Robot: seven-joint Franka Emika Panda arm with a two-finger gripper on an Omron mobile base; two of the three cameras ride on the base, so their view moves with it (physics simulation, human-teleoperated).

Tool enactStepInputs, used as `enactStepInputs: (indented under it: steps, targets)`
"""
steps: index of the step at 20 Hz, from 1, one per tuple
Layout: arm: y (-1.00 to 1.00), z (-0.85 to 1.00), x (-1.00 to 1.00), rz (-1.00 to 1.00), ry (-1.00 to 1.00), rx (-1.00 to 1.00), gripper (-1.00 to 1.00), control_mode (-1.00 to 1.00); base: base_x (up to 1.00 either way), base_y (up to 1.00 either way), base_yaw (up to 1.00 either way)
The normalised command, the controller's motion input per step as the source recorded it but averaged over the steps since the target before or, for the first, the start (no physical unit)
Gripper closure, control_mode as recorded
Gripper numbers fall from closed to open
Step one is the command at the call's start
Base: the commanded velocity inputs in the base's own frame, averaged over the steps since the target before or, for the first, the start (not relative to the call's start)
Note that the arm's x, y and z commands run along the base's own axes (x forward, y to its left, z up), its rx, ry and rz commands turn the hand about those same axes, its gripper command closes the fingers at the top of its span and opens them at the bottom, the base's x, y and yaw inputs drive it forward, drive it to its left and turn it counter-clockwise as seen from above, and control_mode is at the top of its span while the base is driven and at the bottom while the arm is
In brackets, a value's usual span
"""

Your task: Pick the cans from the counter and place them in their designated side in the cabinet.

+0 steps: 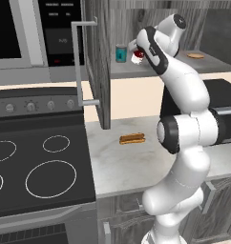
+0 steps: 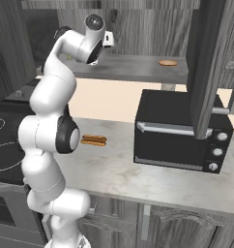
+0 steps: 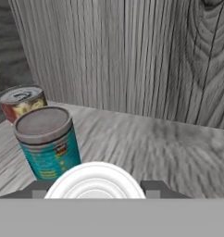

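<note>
In the left base view, the white arm reaches high into the open cabinet (image 1: 100,62), its gripper (image 1: 136,56) clenched on a red can (image 1: 137,58) held just above the grey shelf (image 1: 136,69), with a teal can (image 1: 120,53) standing upright on the shelf immediately to the left of it; a hot dog (image 1: 132,138) lies on the marbled counter (image 1: 127,167) far below, beside the black stovetop (image 1: 36,167). In the right base view, the arm (image 2: 51,121) is stacked almost vertically, elbow bent forward, its wrist turned toward the shelf's left end, while a small flat bun-coloured item (image 2: 168,62) sits well apart at the shelf's right and a black oven (image 2: 182,138) rests on the counter. In the hand view, the held can's silver top (image 3: 95,181) sits between the fingertips, upright; the teal can (image 3: 48,141) stands near and to the left, another red-labelled can (image 3: 22,101) behind it, against the cabinet's wood-grain back wall (image 3: 132,55). The coming move appears to turn on lowering the held can straight down onto bare shelf right of the teal one, without nudging it.
</note>
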Motion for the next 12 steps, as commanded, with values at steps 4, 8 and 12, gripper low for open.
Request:
enactStepInputs:
  steps: [4, 8, 12]
  targets:
    - [0.00, -0.09, 0.09, 0.00, 0.02, 0.00, 1.00, -1.00, 0.00, 0.00, 0.00]
    - [0.02, -0.12, 0.08, 0.00, 0.02, 0.00, 1.00, -1.00, 0.00, 0.00, 0.00]
    - [0.05, -0.13, 0.08, 0.00, 0.02, 0.00, 1.00, -1.00, 0.00, 0.00, 0.00]
